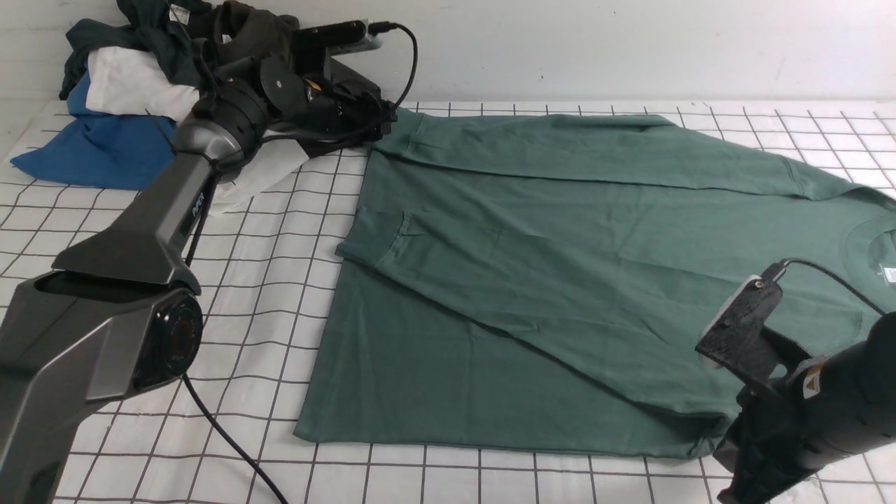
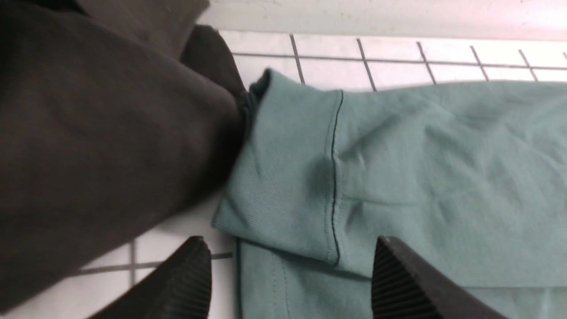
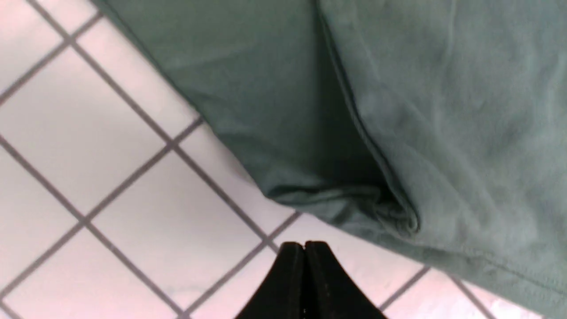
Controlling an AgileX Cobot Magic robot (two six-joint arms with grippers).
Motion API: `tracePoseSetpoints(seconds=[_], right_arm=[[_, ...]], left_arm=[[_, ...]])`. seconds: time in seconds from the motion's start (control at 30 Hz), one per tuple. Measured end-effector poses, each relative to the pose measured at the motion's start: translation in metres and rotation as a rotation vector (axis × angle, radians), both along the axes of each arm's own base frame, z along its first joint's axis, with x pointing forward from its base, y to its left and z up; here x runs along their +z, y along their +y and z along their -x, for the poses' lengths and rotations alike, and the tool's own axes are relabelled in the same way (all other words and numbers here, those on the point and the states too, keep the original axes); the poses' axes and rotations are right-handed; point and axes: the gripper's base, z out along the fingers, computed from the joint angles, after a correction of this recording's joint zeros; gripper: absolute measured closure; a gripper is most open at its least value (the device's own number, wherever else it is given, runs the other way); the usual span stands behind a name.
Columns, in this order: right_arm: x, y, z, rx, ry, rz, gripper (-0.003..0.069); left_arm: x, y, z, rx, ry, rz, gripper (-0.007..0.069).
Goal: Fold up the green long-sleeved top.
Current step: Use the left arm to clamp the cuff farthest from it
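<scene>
Your top (image 1: 532,280) lies spread on the white gridded table (image 1: 231,350), its hem end toward the left and its neck toward the right, running out of the front view. Both sleeves are laid over the body: the far sleeve (image 1: 574,150) runs along the far edge, and the near sleeve (image 1: 476,280) slants across the body, its cuff (image 1: 371,234) reaching the hem edge (a little past it, in fact).

Your left gripper (image 2: 290,270) has its fingers spread wide with nothing between them, by the far sleeve's cuff (image 2: 283,173); whether they touch the cloth, you cannot tell. Beside that cuff sits a dark brown garment (image 2: 110,124), part of the pile (image 1: 140,84) at the far left, where you also see blue, white and dark green cloth.

Your right gripper (image 3: 304,248) is clenched on nothing, its tips together near the top's near edge, at the rumpled shoulder corner (image 3: 390,212) (the cloth bunches into small folds there).
</scene>
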Motion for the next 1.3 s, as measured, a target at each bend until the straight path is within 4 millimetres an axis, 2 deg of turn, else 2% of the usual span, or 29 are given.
tracePoseSetpoints(seconds=[0.07, 0.17, 0.27, 0.43, 0.5, 0.57, 0.6, 0.63, 0.67, 0.7, 0.73, 0.87, 0.93, 0.97, 1.0, 1.03, 1.1, 1.17, 1.3], right_arm=[[0.005, 0.0, -0.001, -0.021, -0.038, -0.017, 0.0665], [0.01, 0.003, -0.008, -0.045, -0.124, -0.064, 0.0665], [0.011, 0.007, -0.022, -0.091, -0.251, -0.131, 0.0665], [0.006, 0.01, -0.028, -0.166, -0.258, -0.183, 0.0665], [0.004, 0.01, -0.027, -0.163, -0.237, -0.183, 0.0665], [0.003, 0.01, -0.025, -0.14, -0.213, -0.172, 0.0665], [0.003, 0.01, -0.025, -0.138, -0.213, -0.171, 0.0665], [0.002, 0.01, -0.023, -0.118, -0.191, -0.161, 0.0665], [0.001, 0.011, -0.022, -0.108, -0.179, -0.156, 0.0665], [0.001, 0.011, -0.021, -0.107, -0.176, -0.156, 0.0665], [0.0, 0.011, -0.02, -0.095, -0.159, -0.15, 0.0665], [0.002, 0.01, -0.016, -0.064, -0.14, -0.132, 0.0665], [0.01, 0.008, -0.013, -0.034, -0.167, -0.118, 0.0665], [0.011, 0.008, -0.013, -0.034, -0.17, -0.119, 0.0665], [0.017, 0.007, -0.012, -0.02, -0.194, -0.114, 0.0665], [0.018, 0.007, -0.011, -0.018, -0.2, -0.115, 0.0665], [0.028, 0.006, -0.008, -0.006, -0.237, -0.115, 0.0665], [0.031, 0.005, -0.007, -0.006, -0.248, -0.12, 0.0665], [0.05, 0.003, 0.003, 0.007, -0.294, -0.134, 0.0665]], left_arm=[[-0.019, 0.0, -0.005, 0.024, -0.017, 0.004, 0.0177], [-0.033, 0.001, -0.009, 0.058, -0.054, 0.02, 0.0177], [-0.042, 0.002, -0.014, 0.101, -0.099, 0.061, 0.0181], [-0.05, 0.003, -0.016, 0.111, -0.137, 0.061, 0.0237], [-0.056, 0.001, -0.017, 0.086, -0.187, 0.0, 0.0314], [-0.058, 0.0, -0.018, 0.06, -0.229, -0.051, 0.0431], [-0.058, -0.001, -0.018, 0.059, -0.23, -0.051, 0.0443], [-0.057, -0.003, -0.018, 0.038, -0.259, -0.079, 0.054], [-0.055, -0.005, -0.018, 0.028, -0.271, -0.087, 0.0578], [-0.054, -0.005, -0.018, 0.023, -0.276, -0.091, 0.0584], [-0.05, -0.006, -0.018, 0.008, -0.297, -0.099, 0.061], [-0.033, -0.01, -0.017, -0.057, -0.317, -0.108, 0.062], [-0.017, -0.015, -0.011, -0.149, -0.284, -0.107, 0.062], [-0.016, -0.015, -0.011, -0.149, -0.287, -0.107, 0.062], [-0.002, -0.018, -0.006, -0.202, -0.265, -0.099, 0.062], [-0.001, -0.018, -0.006, -0.208, -0.259, -0.098, 0.062], [0.026, -0.022, 0.004, -0.273, -0.215, -0.075, 0.062], [0.037, -0.022, 0.008, -0.288, -0.204, -0.073, 0.062], [0.087, -0.019, 0.038, -0.352, -0.003, -0.093, 0.062]])
